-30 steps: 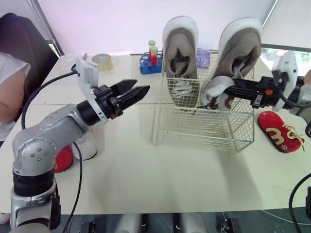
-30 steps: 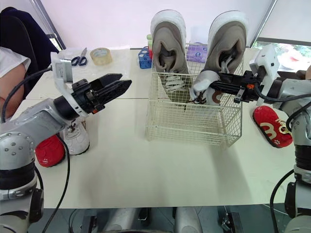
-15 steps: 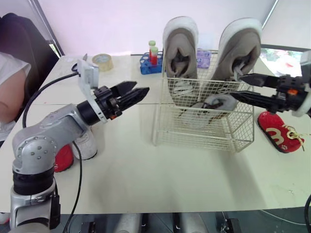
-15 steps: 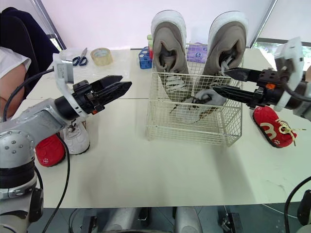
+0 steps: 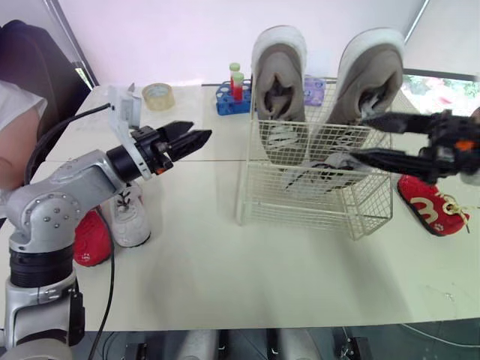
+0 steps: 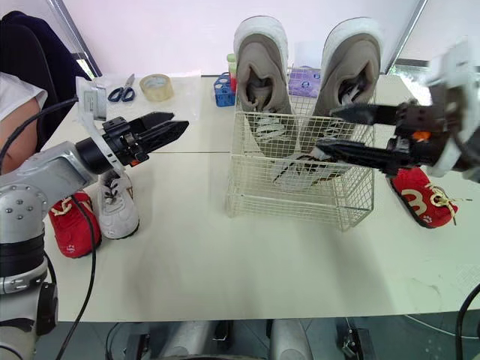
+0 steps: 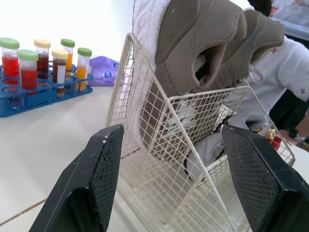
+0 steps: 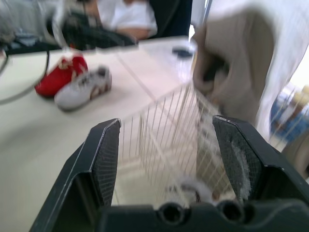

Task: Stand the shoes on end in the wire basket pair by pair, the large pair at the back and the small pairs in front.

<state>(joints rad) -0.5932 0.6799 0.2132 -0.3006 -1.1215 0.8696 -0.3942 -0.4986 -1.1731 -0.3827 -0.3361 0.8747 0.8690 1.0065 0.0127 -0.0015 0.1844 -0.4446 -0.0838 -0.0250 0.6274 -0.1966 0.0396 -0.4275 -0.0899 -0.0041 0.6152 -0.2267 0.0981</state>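
Risk: small shoe (image 5: 322, 166) lay slumped in wire basket (image 5: 247, 214), not on end. Right gripper (image 5: 358, 136) and left gripper (image 5: 204, 137) gaped empty. I feared regrasp snagging mesh.

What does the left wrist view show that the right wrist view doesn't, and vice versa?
Left wrist view, not the right: a purple packet on the table. Right wrist view, not the left: a red shoe and a white shoe lying side by side. Both: the wire basket, the large grey shoes on end in it, and a small shoe lying at its bottom. The left pincer and the right pincer each stand open in their own view.
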